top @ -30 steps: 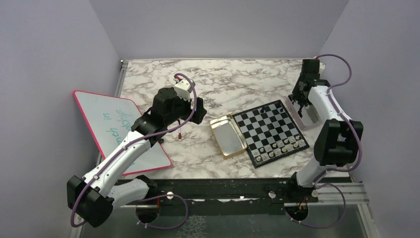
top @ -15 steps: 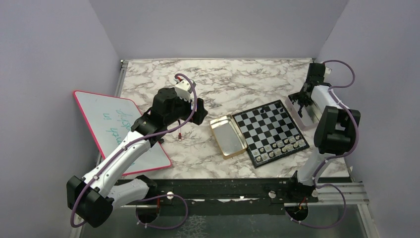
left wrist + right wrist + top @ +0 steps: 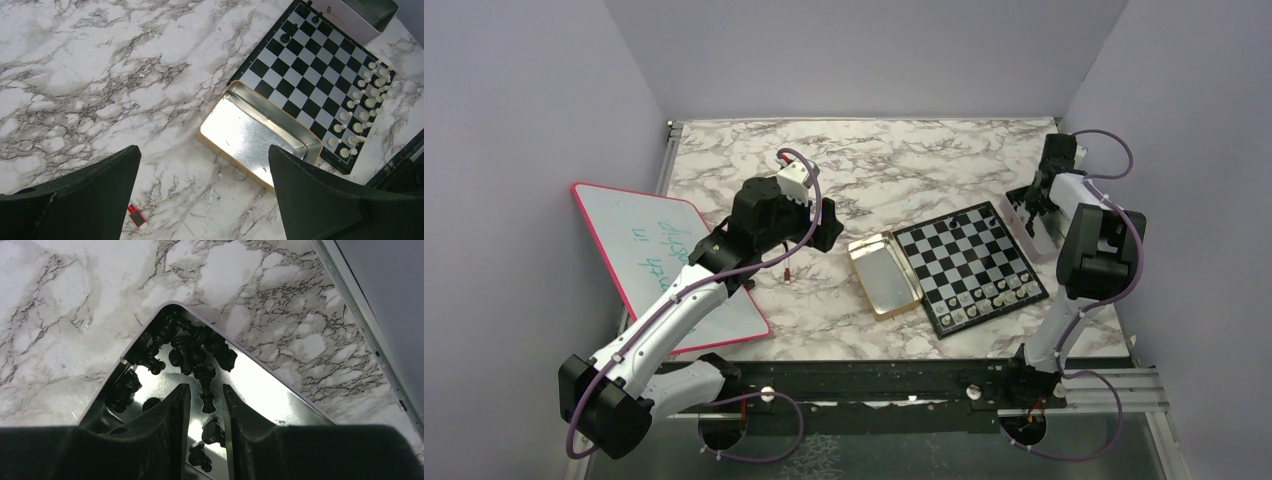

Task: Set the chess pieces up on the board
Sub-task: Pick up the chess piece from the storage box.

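Right of centre in the top view, the board point(image 3: 970, 262), pale chess pieces point(image 3: 999, 293) ranked along its lower-right edge and a gold tin point(image 3: 885, 273) touching its left side. Across the lower part of the left wrist view, the left gripper point(image 3: 202, 152) above bare marble, jaws spread wide, holding nothing. Mid-frame in the right wrist view, the right gripper point(image 3: 205, 386) down in a shiny tray point(image 3: 169, 304) of heaped black pieces point(image 3: 190, 342), jaws narrowly apart with one black piece point(image 3: 205, 374) between them; pinched or merely straddled, impossible to tell.
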Robot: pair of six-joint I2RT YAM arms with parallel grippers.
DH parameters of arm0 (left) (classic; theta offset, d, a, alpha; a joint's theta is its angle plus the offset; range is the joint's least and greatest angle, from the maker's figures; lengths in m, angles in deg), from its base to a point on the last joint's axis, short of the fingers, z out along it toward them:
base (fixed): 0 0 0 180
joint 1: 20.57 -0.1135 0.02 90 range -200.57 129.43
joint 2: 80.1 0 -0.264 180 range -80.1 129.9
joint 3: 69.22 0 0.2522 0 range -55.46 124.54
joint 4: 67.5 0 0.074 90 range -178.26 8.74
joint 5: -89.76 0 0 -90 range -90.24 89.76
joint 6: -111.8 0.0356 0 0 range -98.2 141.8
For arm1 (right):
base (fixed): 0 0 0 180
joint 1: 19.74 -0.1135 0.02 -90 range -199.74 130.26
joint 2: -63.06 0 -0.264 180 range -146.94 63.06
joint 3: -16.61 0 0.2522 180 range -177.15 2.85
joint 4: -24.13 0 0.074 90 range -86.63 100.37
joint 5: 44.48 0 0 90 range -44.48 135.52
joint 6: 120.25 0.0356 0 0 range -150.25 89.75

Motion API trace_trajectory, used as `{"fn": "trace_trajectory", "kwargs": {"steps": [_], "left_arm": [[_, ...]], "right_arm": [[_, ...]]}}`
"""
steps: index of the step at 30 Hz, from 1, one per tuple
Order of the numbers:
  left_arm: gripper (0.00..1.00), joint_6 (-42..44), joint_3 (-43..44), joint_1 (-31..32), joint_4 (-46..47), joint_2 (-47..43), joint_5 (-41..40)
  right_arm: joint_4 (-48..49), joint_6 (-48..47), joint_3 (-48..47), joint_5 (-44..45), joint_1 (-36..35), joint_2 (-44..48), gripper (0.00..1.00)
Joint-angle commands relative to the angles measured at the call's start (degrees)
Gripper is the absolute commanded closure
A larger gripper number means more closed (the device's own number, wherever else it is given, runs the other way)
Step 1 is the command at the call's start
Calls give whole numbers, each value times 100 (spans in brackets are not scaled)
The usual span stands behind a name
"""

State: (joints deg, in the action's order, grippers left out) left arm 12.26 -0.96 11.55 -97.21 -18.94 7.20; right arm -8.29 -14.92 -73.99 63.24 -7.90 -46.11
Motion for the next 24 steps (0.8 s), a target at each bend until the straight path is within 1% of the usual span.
{"fn": "trace_trajectory", "kwargs": {"steps": [1,6,19,20,24], "left_arm": [[1,49,2,30,41,-49,106],[1,64,0,31,26,-55,64],[1,92,10,23,21,-121,-44],[1,93,8,23,21,-133,-59],[1,93,34,22,21,-131,-68]], "right_arm": [[43,-82,-147,-73,56,-302,65],[11,-143,-210,-156,61,-411,67],[-35,-328,-455,-50,76,-794,65],[-42,-331,-463,-45,75,-780,66],[-102,-339,-437,-73,73,-631,75]]}}
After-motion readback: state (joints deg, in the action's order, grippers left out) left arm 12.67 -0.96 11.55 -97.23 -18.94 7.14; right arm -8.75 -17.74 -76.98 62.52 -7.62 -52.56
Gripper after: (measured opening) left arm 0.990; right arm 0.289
